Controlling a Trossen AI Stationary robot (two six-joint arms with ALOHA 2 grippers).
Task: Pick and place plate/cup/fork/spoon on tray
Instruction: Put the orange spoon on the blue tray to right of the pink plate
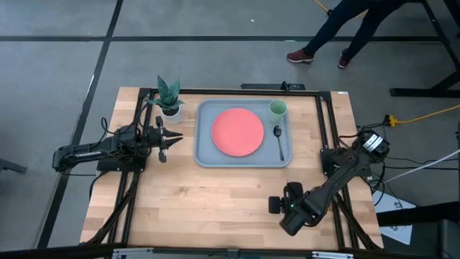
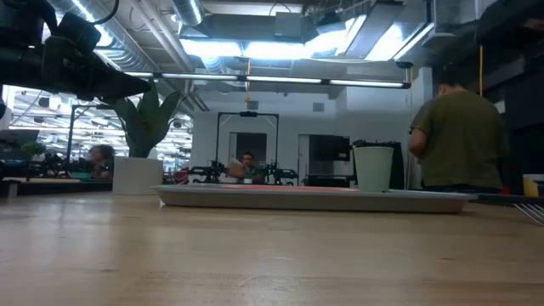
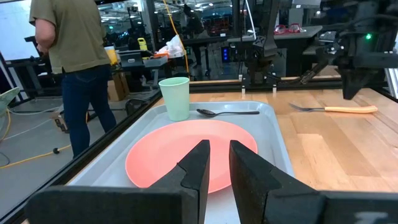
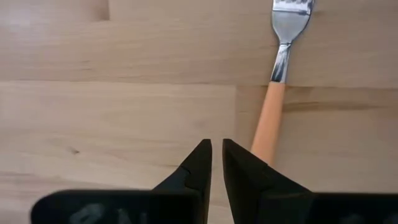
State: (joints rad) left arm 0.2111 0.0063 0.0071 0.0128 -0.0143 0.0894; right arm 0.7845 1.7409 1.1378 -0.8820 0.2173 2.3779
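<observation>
The grey-blue tray (image 1: 203,155) lies at the table's far middle. On it are the coral plate (image 1: 238,132), the pale-green cup (image 1: 278,108) in its far right corner, and the dark spoon (image 1: 279,140) right of the plate. The fork (image 4: 277,81), with silver tines and an orange handle, lies flat on the bare wood; it also shows in the left wrist view (image 3: 336,109) and is hidden under my right arm in the high view. My right gripper (image 4: 217,149) is part open and empty, pointing down just beside the fork's handle. My left gripper (image 3: 219,149) is part open and empty, left of the tray.
A white pot with a green plant (image 1: 170,101) stands by the tray's far left corner, close to my left gripper (image 1: 169,139). A person (image 3: 74,56) stands beyond the table's far right side. Bare wood lies between the tray and the near edge.
</observation>
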